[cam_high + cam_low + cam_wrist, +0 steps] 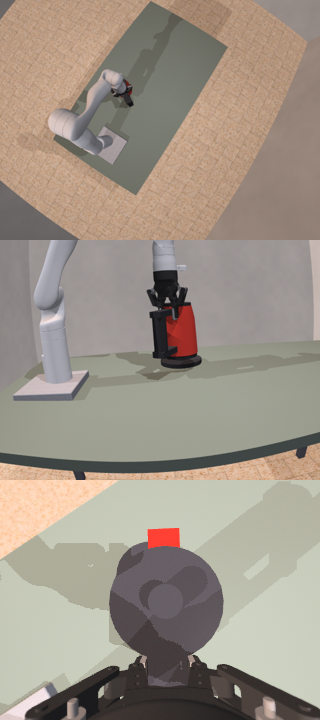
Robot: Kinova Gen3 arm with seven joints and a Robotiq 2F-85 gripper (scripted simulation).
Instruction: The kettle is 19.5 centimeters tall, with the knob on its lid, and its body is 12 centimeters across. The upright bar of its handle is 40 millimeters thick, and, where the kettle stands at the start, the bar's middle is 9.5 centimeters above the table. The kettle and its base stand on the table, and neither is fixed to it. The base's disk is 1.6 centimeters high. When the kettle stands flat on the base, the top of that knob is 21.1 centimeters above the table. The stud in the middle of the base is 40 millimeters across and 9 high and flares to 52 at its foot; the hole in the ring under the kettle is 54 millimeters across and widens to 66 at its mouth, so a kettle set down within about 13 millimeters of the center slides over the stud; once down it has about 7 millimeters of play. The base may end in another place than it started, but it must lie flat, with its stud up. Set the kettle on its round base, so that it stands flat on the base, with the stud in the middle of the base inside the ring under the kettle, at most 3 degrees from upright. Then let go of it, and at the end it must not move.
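The red kettle (182, 330) with a dark lid and a black handle (159, 334) hangs upright from my gripper (172, 311). The gripper comes down from above and is shut on the top of the handle, next to the lid. The black round base (180, 361) lies flat on the table right under the kettle. I cannot tell whether the kettle's bottom touches it. In the wrist view the lid (166, 600) covers almost all of the base; only a sliver of the base (126, 561) shows at the upper left. The red spout (163, 538) points away. In the top view the arm hides most of the kettle (127, 85).
The arm's grey mounting plate (50, 388) stands at the table's left end, with the arm's column on it. The table's front edge curves across the bottom of the side view.
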